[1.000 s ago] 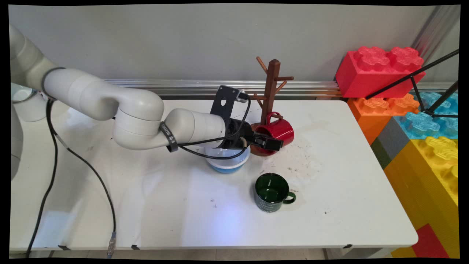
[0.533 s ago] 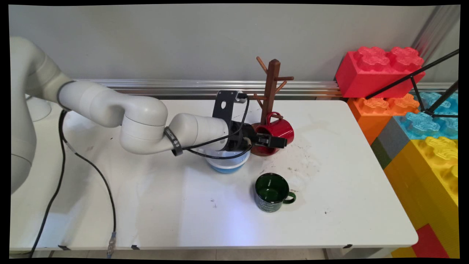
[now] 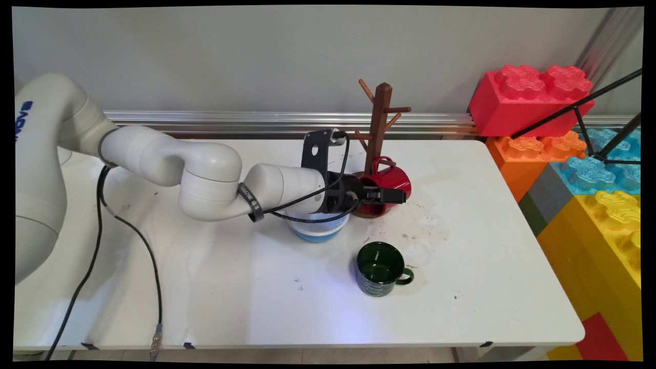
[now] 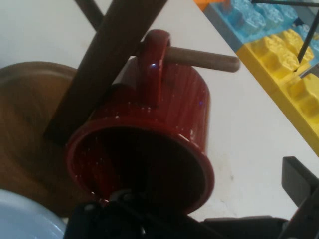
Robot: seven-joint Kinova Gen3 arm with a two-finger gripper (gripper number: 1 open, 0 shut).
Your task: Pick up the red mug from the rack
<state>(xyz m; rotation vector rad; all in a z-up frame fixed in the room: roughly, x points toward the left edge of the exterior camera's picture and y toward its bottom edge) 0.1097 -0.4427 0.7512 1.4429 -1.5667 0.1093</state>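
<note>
A red mug (image 3: 393, 180) hangs by its handle on a low peg (image 4: 204, 57) of the brown wooden mug tree (image 3: 380, 123) at the back of the white table (image 3: 487, 266). It tilts, with its mouth turned toward my hand. My gripper (image 3: 388, 196) reaches in from the left at the mug's rim and is open. In the hand view the red mug (image 4: 169, 109) fills the middle, and one finger (image 4: 298, 179) stands apart from its right wall. The other finger is hidden low by the mug's mouth. Just under my wrist sits a white and blue bowl (image 3: 318, 226).
A dark green mug (image 3: 378, 269) stands upright in front of the tree, handle to the right. Large toy bricks (image 3: 528, 97) in red, orange, blue and yellow are stacked off the table's right side, with a black tripod leg (image 3: 579, 107) across them. Cables hang at the left.
My hand has shifted a little right and down along the red mug's side. The mug stays hung on its peg in the same place.
</note>
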